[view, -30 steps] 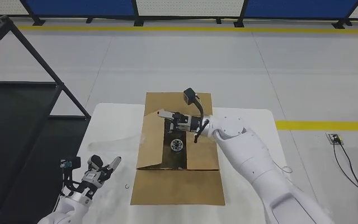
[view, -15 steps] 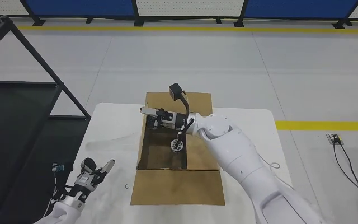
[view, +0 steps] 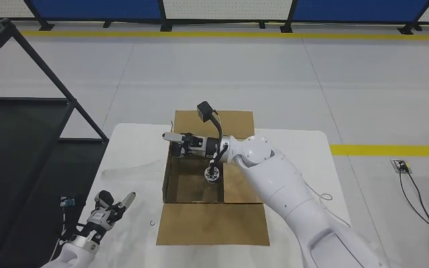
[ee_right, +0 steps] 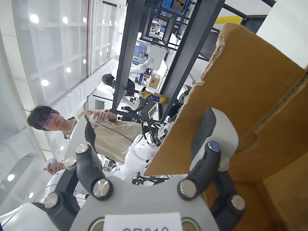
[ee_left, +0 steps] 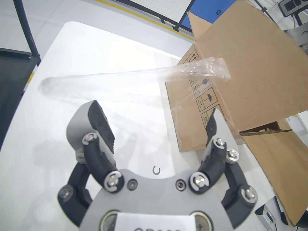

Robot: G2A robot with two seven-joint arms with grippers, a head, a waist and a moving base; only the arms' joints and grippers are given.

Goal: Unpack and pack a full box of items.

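Note:
A brown cardboard box (view: 213, 224) stands open in the middle of the white table (view: 127, 161). Inside it lies a round black-and-white item (view: 212, 175). My right gripper (view: 173, 143) is at the box's far left corner, open, one finger (ee_right: 211, 131) against the upright left flap (ee_right: 240, 92). My left gripper (view: 115, 206) hovers open over the table's near left corner, apart from the box (ee_left: 243, 73), with nothing between its fingers (ee_left: 101, 121).
A strip of clear tape (ee_left: 134, 78) sticks out from the box's left side over the table. A small C-shaped ring (ee_left: 156, 170) lies on the table near the left gripper. The front flap and back flap (view: 228, 120) lie flat.
The right gripper moved left, carrying the left flap from leaning over the box to standing upright. The left gripper drew back toward the table's near left corner.

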